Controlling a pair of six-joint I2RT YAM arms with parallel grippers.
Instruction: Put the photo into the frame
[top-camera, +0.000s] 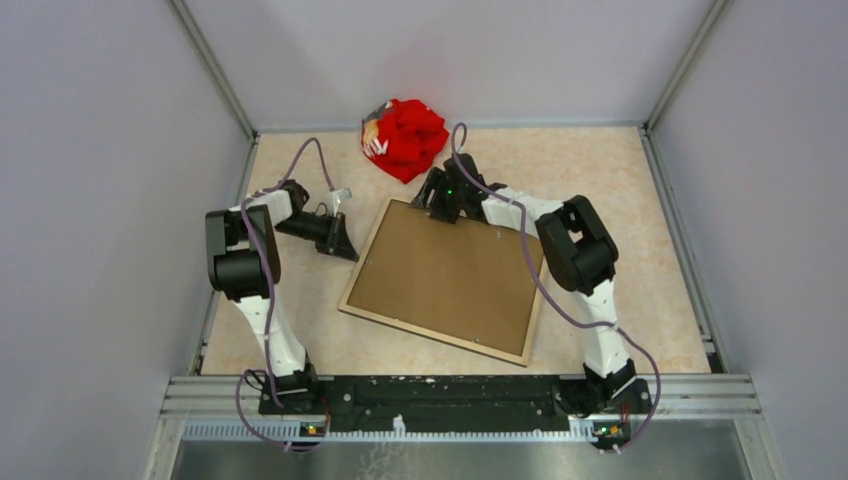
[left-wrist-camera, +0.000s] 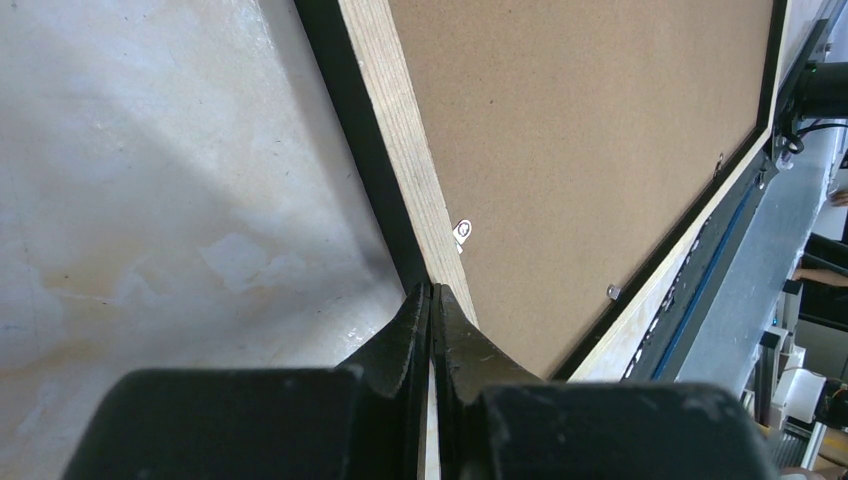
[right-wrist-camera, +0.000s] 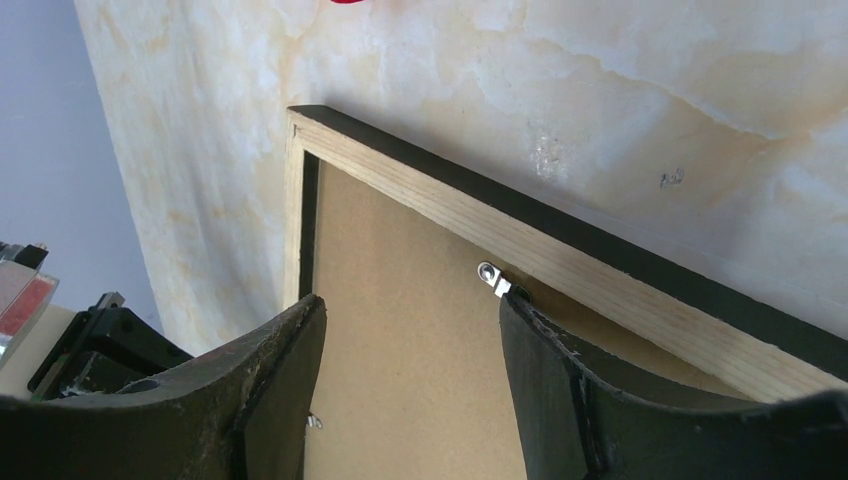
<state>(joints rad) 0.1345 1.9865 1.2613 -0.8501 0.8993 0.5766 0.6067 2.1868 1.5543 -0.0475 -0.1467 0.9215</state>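
The frame (top-camera: 430, 336) lies face down in the middle of the table, its light wood back up. The photo's brown board back (top-camera: 450, 275) fills it; the printed side is hidden. My left gripper (top-camera: 350, 252) is shut with nothing between its fingers. In the left wrist view its tips (left-wrist-camera: 432, 290) rest at the frame's left rail (left-wrist-camera: 400, 130), near a small metal tab (left-wrist-camera: 463, 232). My right gripper (top-camera: 437, 200) hovers open over the frame's far corner. In the right wrist view it (right-wrist-camera: 412, 300) straddles the board (right-wrist-camera: 400, 250), one fingertip beside a metal tab (right-wrist-camera: 490, 275) under the rail (right-wrist-camera: 560, 255).
A red cloth bundle (top-camera: 405, 138) sits at the back of the table, just beyond the frame's far corner. Grey walls close in the table on three sides. A metal rail (top-camera: 460, 390) with both arm bases runs along the near edge.
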